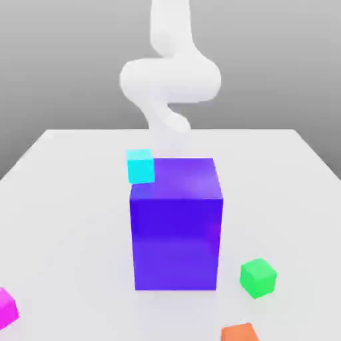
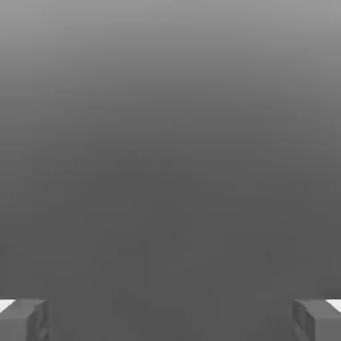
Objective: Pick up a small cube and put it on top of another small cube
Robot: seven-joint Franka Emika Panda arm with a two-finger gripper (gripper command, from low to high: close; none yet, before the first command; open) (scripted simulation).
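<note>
Several small cubes lie on the white table (image 1: 60, 200). A cyan cube (image 1: 140, 166) sits on the far left top corner of a tall blue block (image 1: 176, 226). A green cube (image 1: 258, 277) sits near the block's front right. At the near left edge lies a magenta cube (image 1: 6, 306), and an orange cube (image 1: 240, 333) lies at the near edge. My white arm (image 1: 170, 80) rises behind the block. In the hand view my gripper (image 2: 170, 321) is open: its grey fingertips (image 2: 23, 320) stand far apart with nothing between them, facing a plain grey background.
The tall blue block stands in the middle of the table, much bigger than the small cubes, between the arm and the near cubes. White tabletop stretches to either side of it.
</note>
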